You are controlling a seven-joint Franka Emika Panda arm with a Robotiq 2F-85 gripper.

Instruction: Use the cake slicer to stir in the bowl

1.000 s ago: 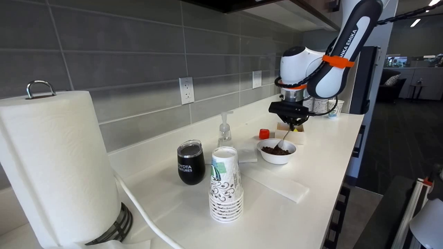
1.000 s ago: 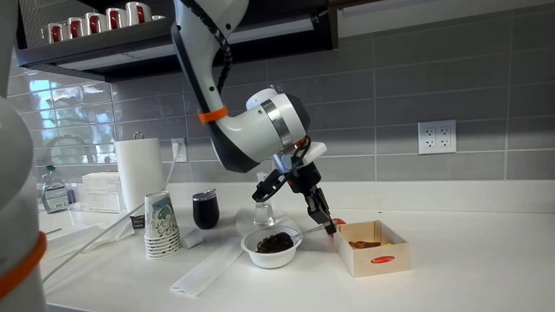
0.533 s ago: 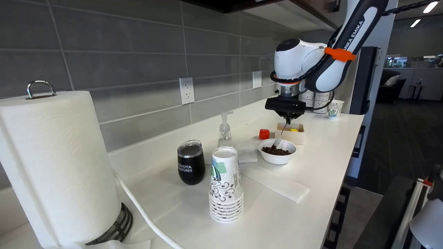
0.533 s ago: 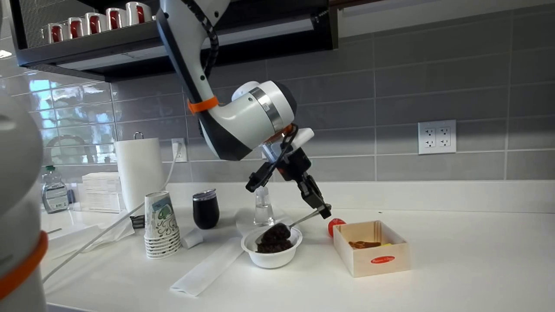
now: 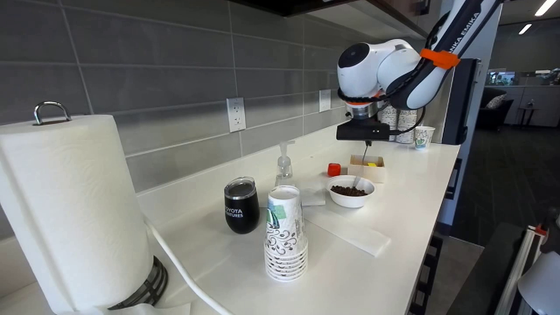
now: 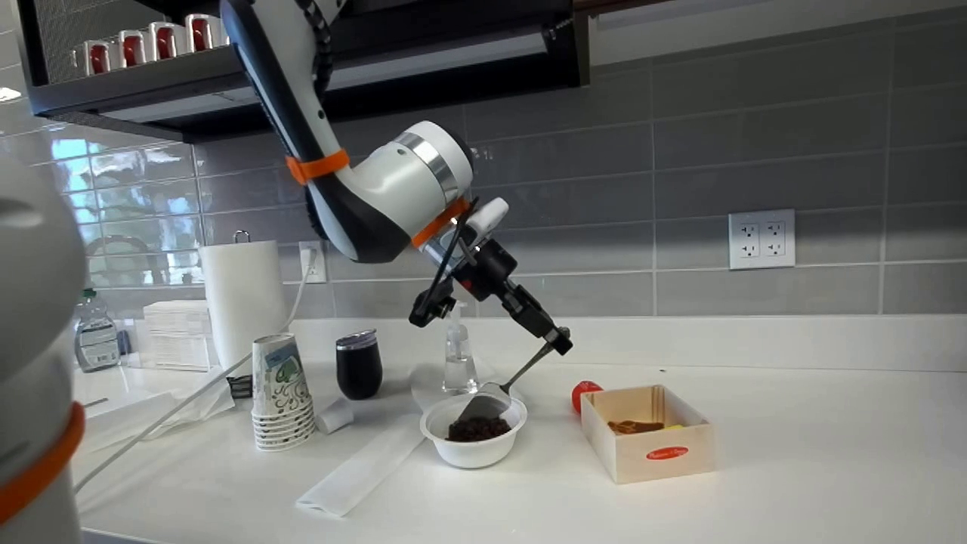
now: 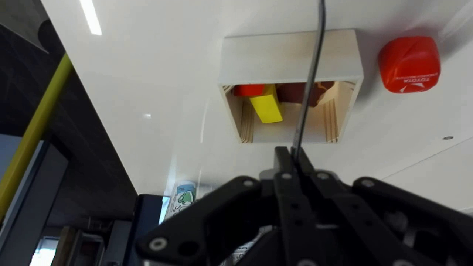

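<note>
The gripper (image 7: 294, 153) is clamped on the handle (image 7: 310, 81) of the cake slicer (image 6: 489, 402). The cake slicer is tilted, blade downward, its lower end inside the bowl (image 6: 470, 455) at the dark contents (image 6: 480, 433). The bowl stands between the back edge and front edge of the table (image 6: 831, 468). A wooden box (image 6: 641, 463) stands nearby, apart.

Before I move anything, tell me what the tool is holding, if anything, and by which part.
The cake slicer: the tool is shut on its thin handle, toward the end away from the blade.
</note>
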